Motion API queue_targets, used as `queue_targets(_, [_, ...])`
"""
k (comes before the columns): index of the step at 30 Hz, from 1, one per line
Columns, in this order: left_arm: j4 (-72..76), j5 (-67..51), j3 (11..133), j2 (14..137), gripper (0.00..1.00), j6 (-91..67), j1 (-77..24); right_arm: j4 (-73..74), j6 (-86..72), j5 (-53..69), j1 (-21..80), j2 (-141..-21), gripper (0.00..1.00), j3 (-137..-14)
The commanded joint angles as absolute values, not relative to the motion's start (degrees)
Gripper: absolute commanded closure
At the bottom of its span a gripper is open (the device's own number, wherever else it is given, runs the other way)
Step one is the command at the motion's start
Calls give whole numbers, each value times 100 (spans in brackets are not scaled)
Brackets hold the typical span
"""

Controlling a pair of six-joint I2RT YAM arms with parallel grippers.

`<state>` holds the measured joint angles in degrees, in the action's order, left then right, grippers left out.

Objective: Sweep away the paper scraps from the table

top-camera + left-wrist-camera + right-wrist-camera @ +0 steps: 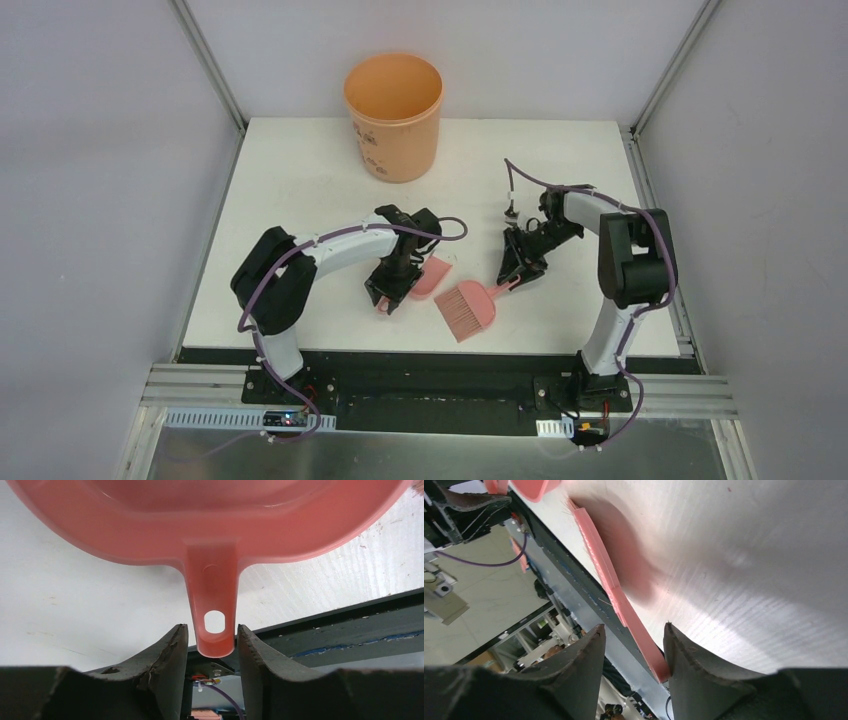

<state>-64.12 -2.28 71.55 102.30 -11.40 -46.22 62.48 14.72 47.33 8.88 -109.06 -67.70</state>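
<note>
No paper scraps show in any view. The pink dustpan (431,278) lies on the white table (300,180) near its front edge. My left gripper (388,292) is open, and its fingers stand on either side of the dustpan's handle (213,595) with small gaps. The pink hand brush (466,308) lies just to the right of the dustpan, with its handle pointing towards my right gripper (516,274). My right gripper (631,628) is open. The brush handle's end (655,662) rests against one finger and stands apart from the other.
An orange bucket (393,115) stands upright at the back middle of the table. The table's black front edge (430,357) runs just in front of the dustpan and brush. Grey walls and metal posts frame the sides.
</note>
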Motion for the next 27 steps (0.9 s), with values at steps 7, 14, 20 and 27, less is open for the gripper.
queue_targets(7, [-6685, -26, 7449, 8820, 51, -922, -4742, 5730, 1220, 2984, 806, -9475, 13, -6732])
queue_targets(14, [-6402, 1380, 7256, 7683, 34, -895, -4708, 5257, 981, 2633, 395, -8391, 0, -6569])
queue_targets(20, [-4645, 1196, 6154, 6636, 21, -1014, -3708, 3671, 560, 2886, -299, -7028, 0, -5523])
queue_targets(27, [-3785, 1079, 5441, 5619, 20, -1009, -3252, 2794, -615, 2142, -409, -6066, 0, -4950])
